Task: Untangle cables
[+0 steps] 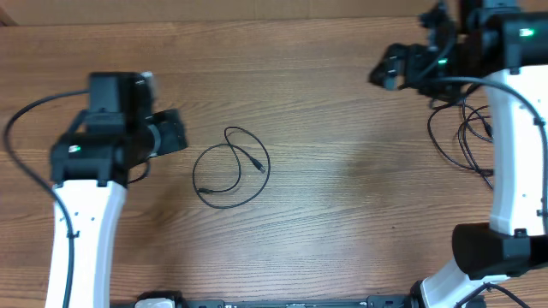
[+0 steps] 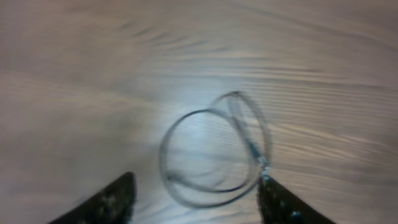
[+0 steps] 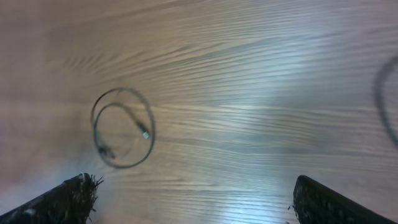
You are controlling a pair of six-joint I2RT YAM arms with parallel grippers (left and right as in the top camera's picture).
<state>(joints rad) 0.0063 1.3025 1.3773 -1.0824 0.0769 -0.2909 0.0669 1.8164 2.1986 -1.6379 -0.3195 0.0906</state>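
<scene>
Left gripper [image 2: 196, 186], spread wide, hovers over the centre-frame looped cable [image 2: 163, 152]; closing on its crossed strands could tighten the tangle.

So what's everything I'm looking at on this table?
loose cable: one, black, looped alone mid-table
cable bunch: count unclear, black, overlapping loops at the right edge by the right arm
table: one, brown wood, under everything
left arm: one, white and black, left side
right arm: one, white and black, right side
left tool: one, black, open and empty, beside the loose cable
right tool: one, black, open and empty, far right of the table
</scene>
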